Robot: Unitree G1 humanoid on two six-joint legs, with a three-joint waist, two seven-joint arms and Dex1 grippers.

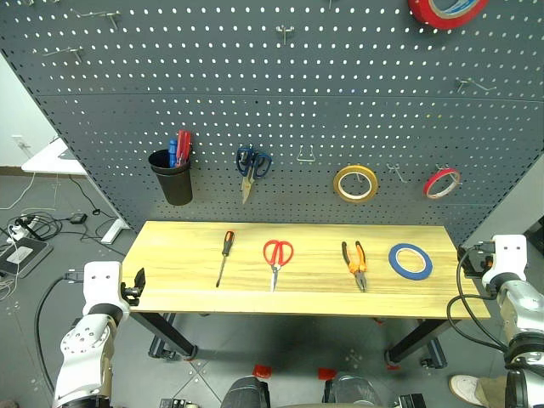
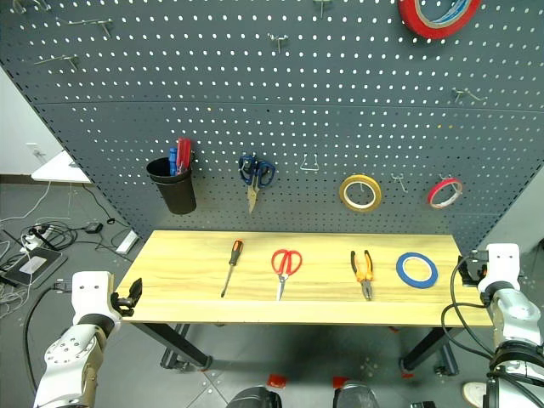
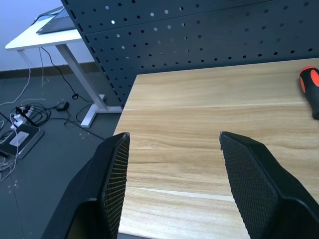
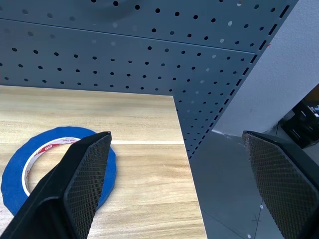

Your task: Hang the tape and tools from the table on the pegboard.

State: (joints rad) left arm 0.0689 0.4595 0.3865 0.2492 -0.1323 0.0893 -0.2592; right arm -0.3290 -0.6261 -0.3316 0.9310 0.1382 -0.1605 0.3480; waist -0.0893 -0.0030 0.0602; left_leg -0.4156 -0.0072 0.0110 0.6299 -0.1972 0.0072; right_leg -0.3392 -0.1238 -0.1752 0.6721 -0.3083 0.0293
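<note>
I see both claws spread, empty: left claw [image 3: 172,184] off bench [image 1: 170,289] left end, right claw [image 4: 174,189] just beside blue tape [image 1: 410,261]. Screwdriver [image 1: 223,257], red scissors [image 1: 276,259], pliers [image 1: 356,265] lie spaced in row, easy single picks. Pegboard [image 1: 127,93] hooks wait behind.

a workshop or robotics lab: a dark grey pegboard [image 1: 280,102] hung with tape rolls and scissors above a wooden table [image 1: 170,280], cables strewn over the grey floor [image 1: 42,225]
</note>
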